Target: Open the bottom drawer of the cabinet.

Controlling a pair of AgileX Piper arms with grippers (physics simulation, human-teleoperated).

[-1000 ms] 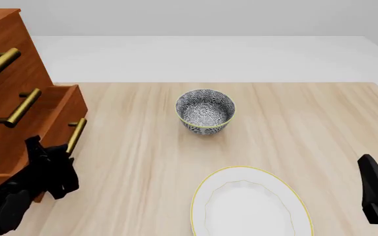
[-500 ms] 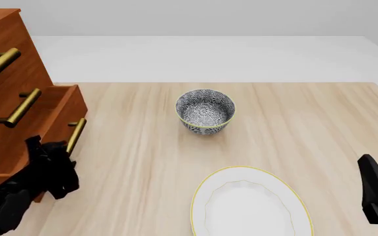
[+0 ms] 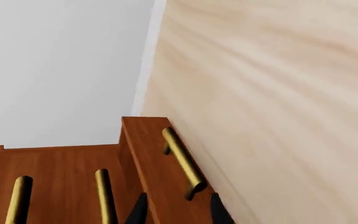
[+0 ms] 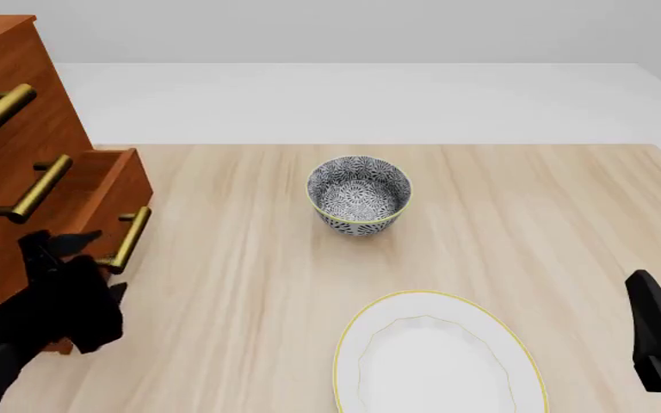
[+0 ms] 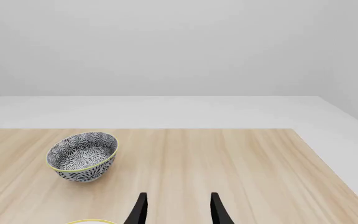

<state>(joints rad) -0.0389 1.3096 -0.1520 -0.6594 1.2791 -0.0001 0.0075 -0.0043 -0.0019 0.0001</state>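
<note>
1. Our left hand (image 4: pixel 78 258) has moved up & back toward the cabinet vs half a sec ago. It sits just beside the near end of the brass handle (image 4: pixel 127 241) of the bottom drawer (image 4: pixel 107 194).
2. In the left wrist view the two fingertips (image 3: pixel 219 212) stand apart w/ the handle's end (image 3: pixel 191 184) just ahead, between their lines; nothing is pinched, so the hand is parted & holding nothing.
3. The drawer juts partway out of the cabinet (image 4: pixel 21 95), the two upper drawers flush. Its front looks the same as 1 s ago, so no pull in this interval.
4. We judge the arm is re-setting its grip or backing off; drawer is open some, prob. not fully.
5. Right hand (image 5: pixel 175 207), fingers spread & empty, idles low at the tabletop (image 4: pixel 537 206) edge, unchanged. Bowl (image 4: pixel 360 194) & plate (image 4: pixel 434 357) sit well apart from the cabinet.
</note>
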